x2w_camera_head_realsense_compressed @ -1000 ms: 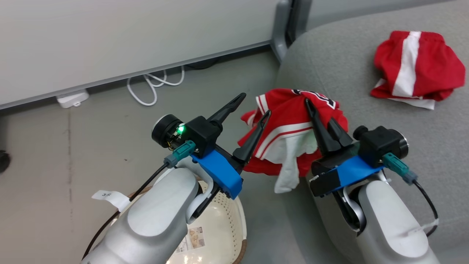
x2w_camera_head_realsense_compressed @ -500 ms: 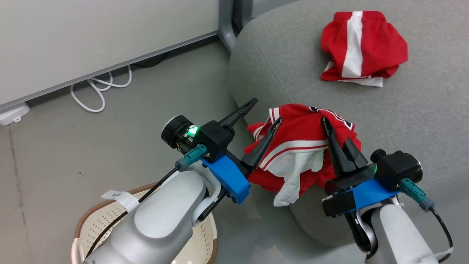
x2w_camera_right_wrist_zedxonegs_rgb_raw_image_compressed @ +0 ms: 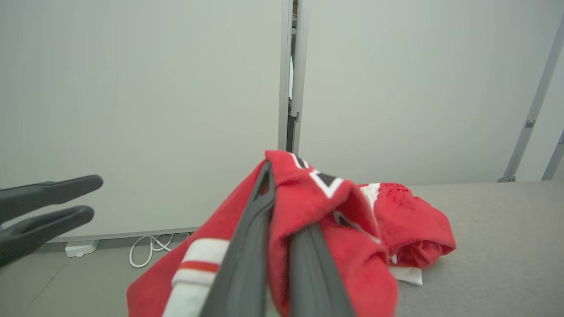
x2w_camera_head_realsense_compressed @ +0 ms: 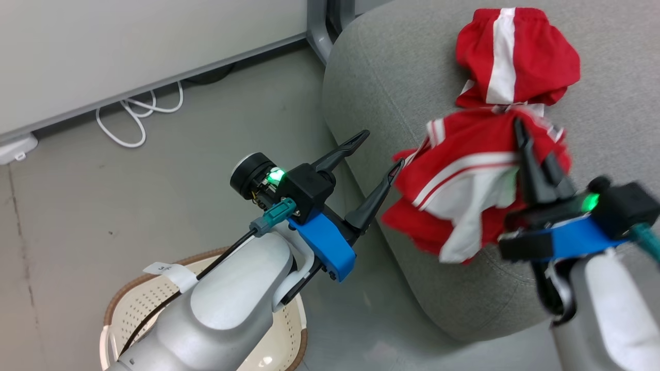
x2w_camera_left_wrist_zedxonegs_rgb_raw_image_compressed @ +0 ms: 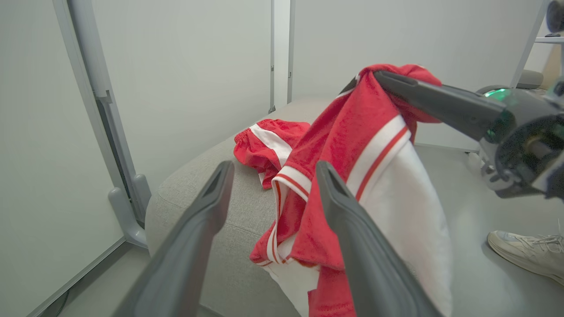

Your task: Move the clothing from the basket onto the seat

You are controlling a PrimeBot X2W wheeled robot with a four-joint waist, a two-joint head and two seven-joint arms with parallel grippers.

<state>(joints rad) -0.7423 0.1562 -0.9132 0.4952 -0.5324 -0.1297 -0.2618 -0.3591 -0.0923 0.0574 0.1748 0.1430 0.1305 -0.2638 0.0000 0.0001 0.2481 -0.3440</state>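
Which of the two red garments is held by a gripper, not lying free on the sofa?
The jersey with striped trim, pinched in the shut right gripper; the shorts lie free on the sofa.

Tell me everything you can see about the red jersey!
The jersey is soft red cloth with white-and-red striped trim, a big white panel and dark, white-edged numbers. It is crumpled, not spread out. The shut right pincer pinches its top fold and holds it up. The rest droops over the sofa edge, close to the shorts.
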